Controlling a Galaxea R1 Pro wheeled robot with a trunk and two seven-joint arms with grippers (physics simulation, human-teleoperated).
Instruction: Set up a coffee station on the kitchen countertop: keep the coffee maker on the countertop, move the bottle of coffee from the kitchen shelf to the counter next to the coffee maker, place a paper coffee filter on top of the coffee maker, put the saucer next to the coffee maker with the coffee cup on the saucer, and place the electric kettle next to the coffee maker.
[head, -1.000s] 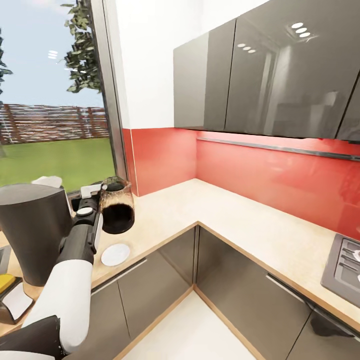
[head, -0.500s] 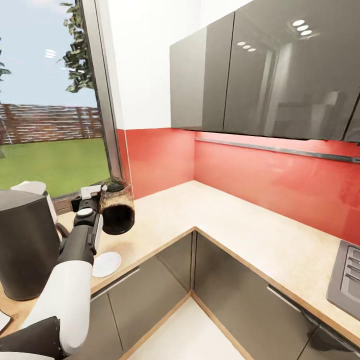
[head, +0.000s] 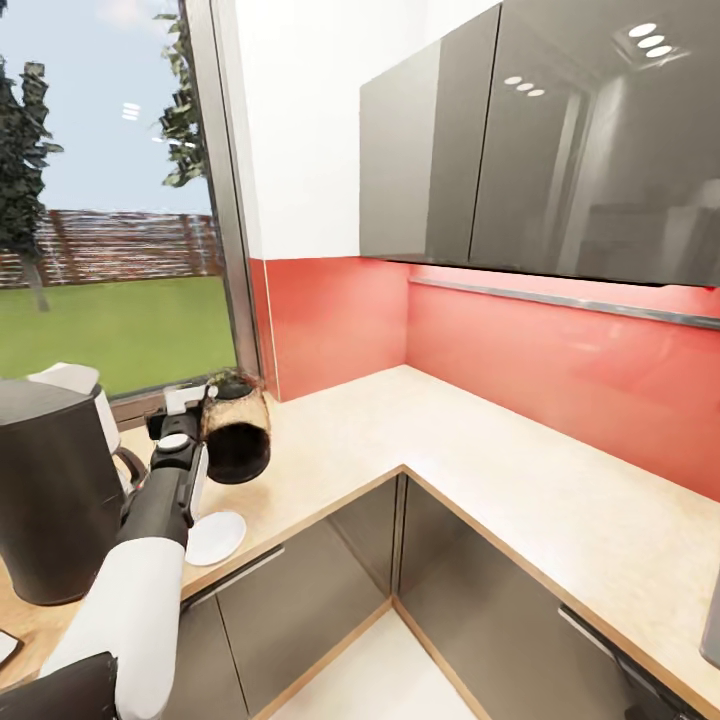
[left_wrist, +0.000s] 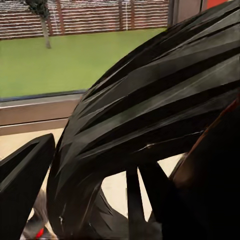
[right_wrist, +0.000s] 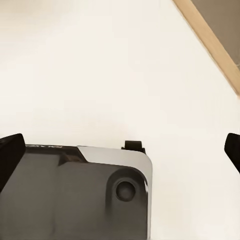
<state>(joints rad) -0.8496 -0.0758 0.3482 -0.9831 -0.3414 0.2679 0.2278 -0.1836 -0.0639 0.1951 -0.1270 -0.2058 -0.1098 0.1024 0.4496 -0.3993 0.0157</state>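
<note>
Item: rounded smoky glass electric kettle (head: 235, 440), black lid — pinched in left fingers (head: 195, 412), above beige wood-look counter (head: 420, 430). Flat white saucer (head: 214, 538) below fingers. Rec: lower upright beside saucer, release gently.

You're in a home kitchen: corner bench (head: 520, 470), glossy grey wall cabinets (head: 560, 150), red splashback (head: 540, 370), garden window (head: 110, 220).

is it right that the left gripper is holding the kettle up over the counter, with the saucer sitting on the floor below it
Not quite. The left gripper does hold the electric kettle up over the kitchen countertop, but the saucer lies on the countertop near its front edge, not on the floor. The head view shows this.
</note>
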